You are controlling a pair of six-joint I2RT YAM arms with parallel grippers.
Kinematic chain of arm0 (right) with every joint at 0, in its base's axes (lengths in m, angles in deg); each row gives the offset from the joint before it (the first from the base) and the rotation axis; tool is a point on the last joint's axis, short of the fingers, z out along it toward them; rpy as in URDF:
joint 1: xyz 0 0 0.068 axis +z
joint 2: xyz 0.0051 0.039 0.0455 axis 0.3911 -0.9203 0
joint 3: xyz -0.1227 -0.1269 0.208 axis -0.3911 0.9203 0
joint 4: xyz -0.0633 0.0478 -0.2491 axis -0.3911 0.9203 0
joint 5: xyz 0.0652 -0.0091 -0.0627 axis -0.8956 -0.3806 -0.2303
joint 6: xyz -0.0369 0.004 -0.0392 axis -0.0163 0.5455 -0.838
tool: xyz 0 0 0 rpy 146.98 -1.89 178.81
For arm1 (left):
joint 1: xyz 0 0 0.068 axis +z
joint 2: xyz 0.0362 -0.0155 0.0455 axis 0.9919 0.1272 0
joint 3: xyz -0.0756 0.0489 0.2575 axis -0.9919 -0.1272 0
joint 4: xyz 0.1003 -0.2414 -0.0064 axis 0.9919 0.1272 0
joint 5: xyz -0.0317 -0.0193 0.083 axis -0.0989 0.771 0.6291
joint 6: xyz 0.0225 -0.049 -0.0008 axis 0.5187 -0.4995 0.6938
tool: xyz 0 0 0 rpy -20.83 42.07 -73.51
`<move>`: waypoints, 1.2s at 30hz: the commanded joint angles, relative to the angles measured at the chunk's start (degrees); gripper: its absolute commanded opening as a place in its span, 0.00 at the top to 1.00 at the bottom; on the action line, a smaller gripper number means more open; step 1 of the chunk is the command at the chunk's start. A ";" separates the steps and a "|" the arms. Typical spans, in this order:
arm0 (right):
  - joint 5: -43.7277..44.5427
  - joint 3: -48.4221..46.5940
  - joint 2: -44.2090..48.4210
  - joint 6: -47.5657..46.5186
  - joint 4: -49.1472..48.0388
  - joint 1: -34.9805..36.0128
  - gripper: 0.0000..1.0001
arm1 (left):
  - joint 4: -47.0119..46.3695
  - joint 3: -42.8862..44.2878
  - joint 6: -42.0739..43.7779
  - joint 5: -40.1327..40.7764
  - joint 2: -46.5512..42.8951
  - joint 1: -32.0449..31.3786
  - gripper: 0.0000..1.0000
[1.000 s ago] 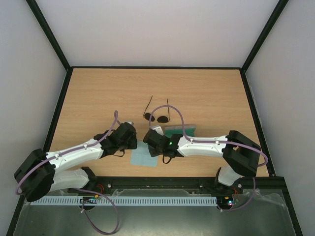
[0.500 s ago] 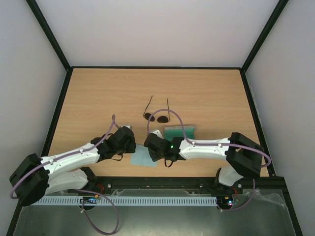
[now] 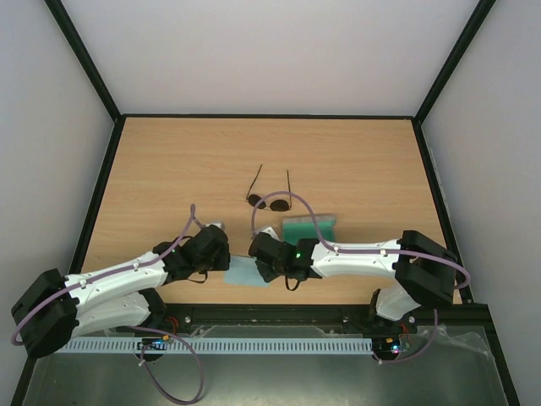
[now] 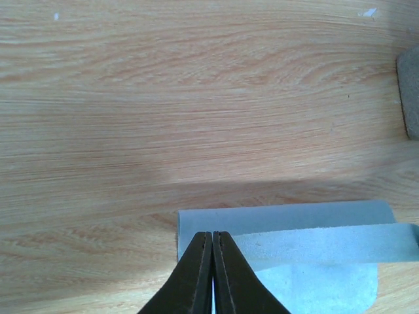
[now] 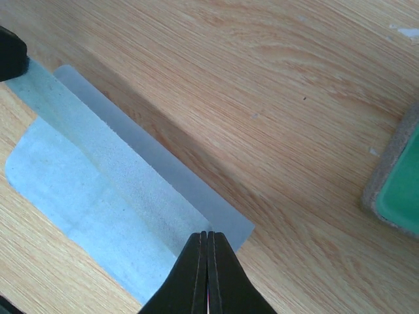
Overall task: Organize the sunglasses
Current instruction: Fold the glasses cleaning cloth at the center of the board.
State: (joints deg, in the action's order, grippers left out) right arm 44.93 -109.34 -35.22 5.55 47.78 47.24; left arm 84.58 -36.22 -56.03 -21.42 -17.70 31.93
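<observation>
The sunglasses (image 3: 269, 201), round dark lenses with thin temple arms spread away from me, lie on the table beyond both grippers, and neither touches them. A light blue cloth (image 3: 245, 274) lies between the two wrists. My left gripper (image 3: 228, 263) (image 4: 213, 234) is shut on the cloth's (image 4: 308, 216) left far corner, and that edge is lifted and turned back over the rest. My right gripper (image 3: 257, 263) (image 5: 208, 233) is shut on the other far corner of the cloth (image 5: 98, 190). The grey case (image 3: 308, 228) with green lining lies to the right.
The case's corner (image 4: 409, 91) shows at the right edge of the left wrist view, and its green inside (image 5: 396, 190) shows at the right of the right wrist view. Bare wooden tabletop (image 3: 186, 161) surrounds everything. Black rails (image 3: 101, 194) border the table.
Both grippers have drawn back toward the near edge, pulling the cloth's far edge over itself. Less of the cloth shows from above. The sunglasses and case have not moved.
</observation>
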 commanded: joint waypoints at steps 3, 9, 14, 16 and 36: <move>-0.77 1.90 2.13 -1.74 3.11 0.58 0.99 | 1.25 -1.31 -2.05 0.59 -1.32 -1.83 0.98; -2.31 3.06 1.88 -1.41 1.75 0.99 0.99 | 1.21 -1.80 -3.37 0.85 -1.24 -3.16 0.98; -2.77 3.18 1.52 -0.98 1.02 1.88 0.99 | 1.27 -2.35 -4.64 1.15 -1.49 -4.27 0.98; -2.93 3.18 1.34 -0.77 0.80 2.33 0.99 | 1.48 -2.64 -4.96 1.50 -1.70 -4.51 0.98; -1.90 3.62 -0.42 0.23 0.62 3.58 0.99 | 1.79 -2.99 -6.69 2.16 -3.19 -5.84 0.98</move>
State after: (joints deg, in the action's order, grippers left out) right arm 42.00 -106.74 -35.02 5.24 46.74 50.25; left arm 85.06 -38.78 -61.27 -19.91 -19.60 27.01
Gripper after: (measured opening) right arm 0.018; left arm 0.025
